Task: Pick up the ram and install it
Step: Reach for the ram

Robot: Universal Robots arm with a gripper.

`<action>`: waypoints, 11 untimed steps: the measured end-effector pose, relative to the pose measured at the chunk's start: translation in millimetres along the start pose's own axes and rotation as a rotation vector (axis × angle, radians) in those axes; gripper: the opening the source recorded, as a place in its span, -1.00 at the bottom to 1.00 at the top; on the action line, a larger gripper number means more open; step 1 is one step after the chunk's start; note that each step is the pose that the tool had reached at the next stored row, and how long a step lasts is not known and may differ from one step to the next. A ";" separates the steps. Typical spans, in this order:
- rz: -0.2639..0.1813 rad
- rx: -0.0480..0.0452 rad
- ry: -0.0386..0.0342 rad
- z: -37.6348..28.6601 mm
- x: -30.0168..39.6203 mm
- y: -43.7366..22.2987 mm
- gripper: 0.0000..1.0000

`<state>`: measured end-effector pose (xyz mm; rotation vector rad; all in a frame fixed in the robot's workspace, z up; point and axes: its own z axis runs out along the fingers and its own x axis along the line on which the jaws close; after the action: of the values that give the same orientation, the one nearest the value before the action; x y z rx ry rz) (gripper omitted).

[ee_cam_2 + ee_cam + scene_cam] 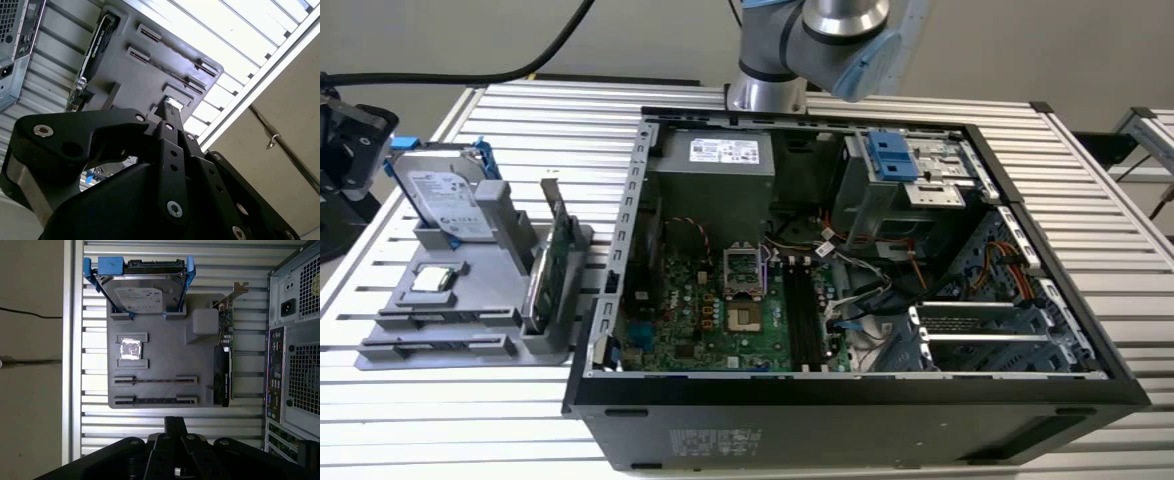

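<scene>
The ram (pixel 155 401) sits in the grey tray (pixel 165 360), a thin stick on edge in the long slotted holders. It is too slim to make out its chips. Nothing touches it, so the pick-up has not begun.

Above it in the first wrist view hangs the gripper (pixel 175 422), well apart from the tray. In both wrist views its fingers seem to be drawn together with nothing between them.

On the same tray stand a hard drive (pixel 140 292) with blue rails, a small silver chip (pixel 131 348) in its own cradle, and a green card (pixel 223 365) upright along the edge nearest the case.

In the exterior view the tray (pixel 480 285) lies on the slatted table, just beside the open case (pixel 854 420) on the exterior view's left. Inside the case, the long dark memory slots (pixel 807 315) on the board look unfilled. The arm (pixel 821 40) rises behind the case.

Judged from this, both steps are left to do: grasping the stick and seating it in a slot.
</scene>
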<state>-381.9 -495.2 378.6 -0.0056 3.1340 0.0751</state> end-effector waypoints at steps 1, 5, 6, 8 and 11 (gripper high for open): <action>0.000 0.0000 0.0000 0.0 0.0 0.0 -1.00; 0.000 0.0000 0.0001 0.0 0.0 0.0 1.00; 0.000 0.0000 0.0001 0.0 0.1 0.0 1.00; 0.000 0.0000 0.0000 0.0 0.1 0.0 1.00; 0.000 0.0000 0.0000 0.0 0.3 0.0 1.00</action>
<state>-382.2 -495.2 378.6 -0.0055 3.1340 0.0752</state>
